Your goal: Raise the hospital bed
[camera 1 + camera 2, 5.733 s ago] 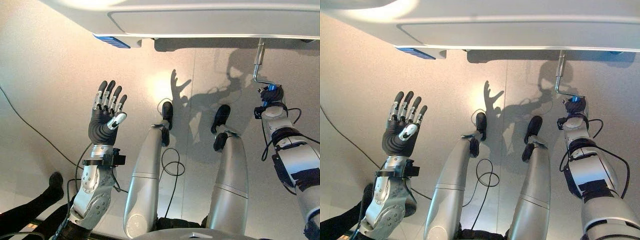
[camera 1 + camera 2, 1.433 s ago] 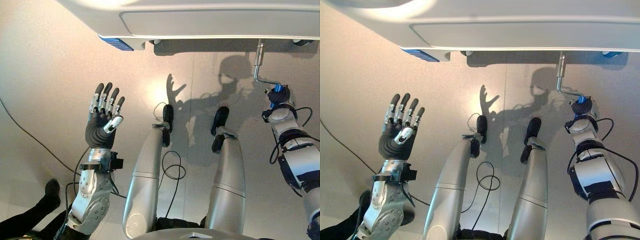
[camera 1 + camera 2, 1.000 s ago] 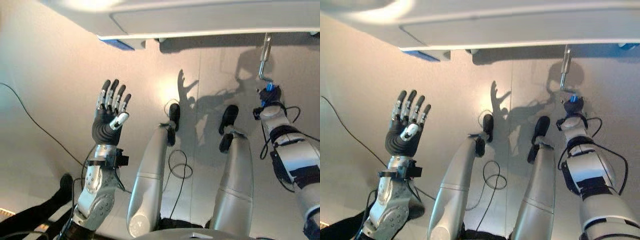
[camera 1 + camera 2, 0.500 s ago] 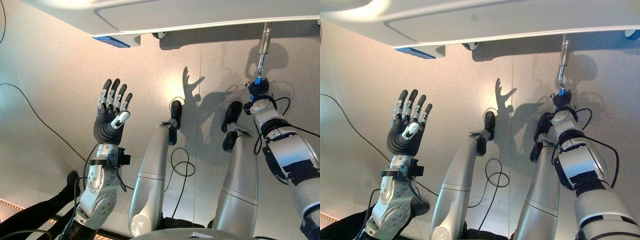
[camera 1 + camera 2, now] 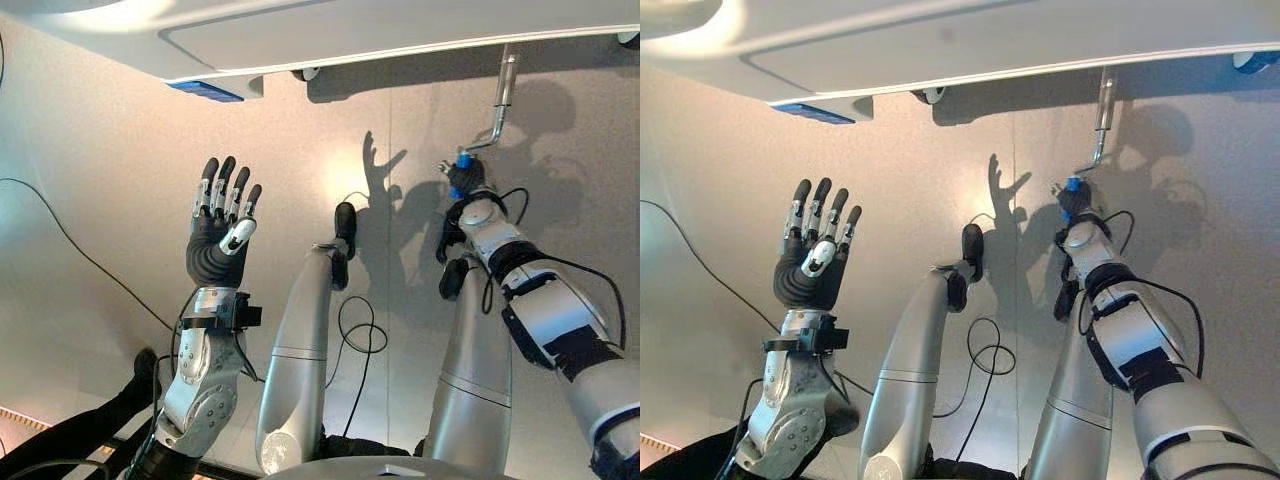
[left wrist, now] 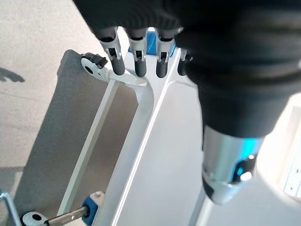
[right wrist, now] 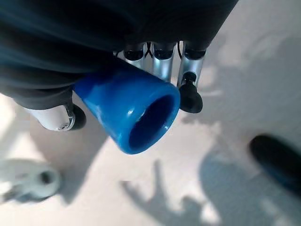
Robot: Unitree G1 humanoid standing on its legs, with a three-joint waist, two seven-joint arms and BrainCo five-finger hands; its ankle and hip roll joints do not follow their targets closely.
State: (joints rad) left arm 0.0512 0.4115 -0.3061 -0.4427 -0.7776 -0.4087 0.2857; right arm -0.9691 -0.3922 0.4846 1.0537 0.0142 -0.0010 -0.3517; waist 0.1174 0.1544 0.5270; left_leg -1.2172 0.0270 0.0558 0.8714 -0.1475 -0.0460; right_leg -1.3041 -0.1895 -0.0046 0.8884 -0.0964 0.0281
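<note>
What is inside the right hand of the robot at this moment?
The right hand is curled round the blue grip of the bed's metal crank. The grip's open, hollow end sticks out past the fingers; the part inside the palm is covered.

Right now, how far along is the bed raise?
Done: the right hand is closed round the blue grip of the crank under the bed's edge. In hand: cranking. The left hand is raised, open, holding nothing. Left: bed height gained can't be judged here.

1 bed (image 5: 400, 30), 1 crank (image 5: 497, 100) w/ blue handle (image 7: 129, 110), 2 casters (image 5: 928, 95), 2 hands.
</note>
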